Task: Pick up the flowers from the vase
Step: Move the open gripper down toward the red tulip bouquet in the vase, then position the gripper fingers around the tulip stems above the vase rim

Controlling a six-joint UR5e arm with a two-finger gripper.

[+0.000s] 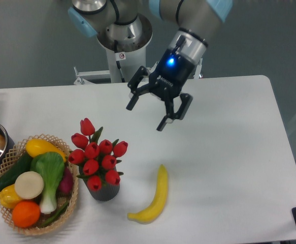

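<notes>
White desk [229, 152] | flowers [98, 154] in vase [103, 191], untouched | my hand [145, 115] spread, empty, above-right | grasp and lift remain

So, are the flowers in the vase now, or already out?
In. The flowers stand upright with their stems in the vase. The gripper is above them, jaws spread, holding nothing.

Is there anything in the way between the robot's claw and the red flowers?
No. In the camera view, only bare white table shows between the open end effector and the flowers.
</notes>
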